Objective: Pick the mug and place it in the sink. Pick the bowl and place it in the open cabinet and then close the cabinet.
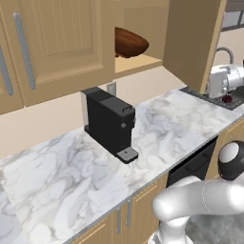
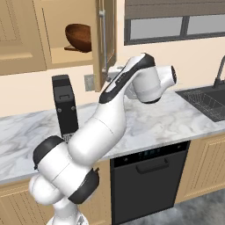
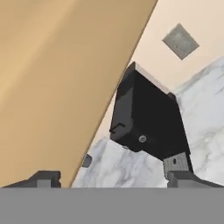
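The reddish-brown bowl (image 1: 129, 43) (image 2: 79, 37) sits on the lower shelf of the open cabinet (image 1: 143, 64) (image 2: 66, 55). The cabinet door (image 1: 193, 43) (image 2: 109, 41) (image 3: 57, 78) stands swung out. My gripper (image 3: 113, 179) is open with nothing between its fingertips (image 3: 43, 178), close beside the door's flat tan face, at the door's lower edge. A small dark red mug (image 1: 228, 99) shows in the dark sink (image 1: 200, 94) (image 2: 206, 103), partly hidden by my hand.
A black coffee machine (image 1: 110, 123) (image 2: 66, 107) (image 3: 148, 122) stands on the marble counter (image 1: 71, 171) below the cabinet, with a wall outlet (image 3: 180, 41) behind it. A dark faucet (image 2: 218, 72) rises at the sink. A dishwasher (image 2: 149, 184) sits under the counter.
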